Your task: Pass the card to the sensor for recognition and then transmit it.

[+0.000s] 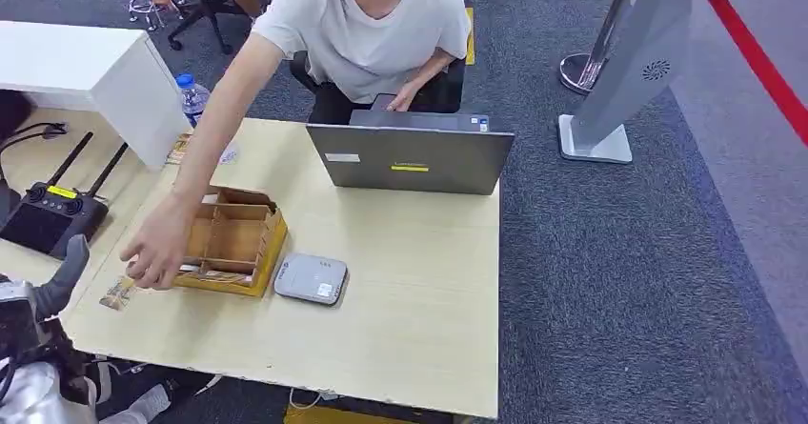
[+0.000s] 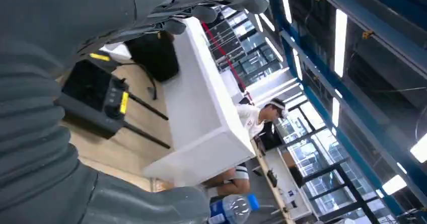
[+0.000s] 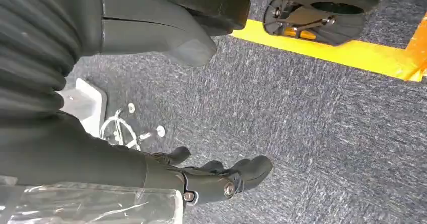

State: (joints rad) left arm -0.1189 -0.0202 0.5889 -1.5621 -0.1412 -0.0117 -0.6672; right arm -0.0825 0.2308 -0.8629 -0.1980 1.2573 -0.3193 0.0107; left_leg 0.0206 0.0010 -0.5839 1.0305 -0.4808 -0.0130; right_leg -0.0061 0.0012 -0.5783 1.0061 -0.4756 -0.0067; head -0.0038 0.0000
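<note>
Two robot hands, neither holding card. Left robot hand (image 1: 59, 286) raised beside table (image 1: 419, 300) edge, fingers apart, empty. Right robot hand (image 3: 201, 176) hangs over carpet, fingers loosely spread, empty. Person's hand (image 1: 157, 248) reaches across table to near corner of cardboard box (image 1: 233, 238), seemingly touching card (image 1: 119, 293) lying flat on table just beside box; small, hard to confirm. Grey sensor (image 1: 311, 278) sits on table next to box, nothing on it. Task judged barely begun: card pickup, sensor pass, handover all remain.
</note>
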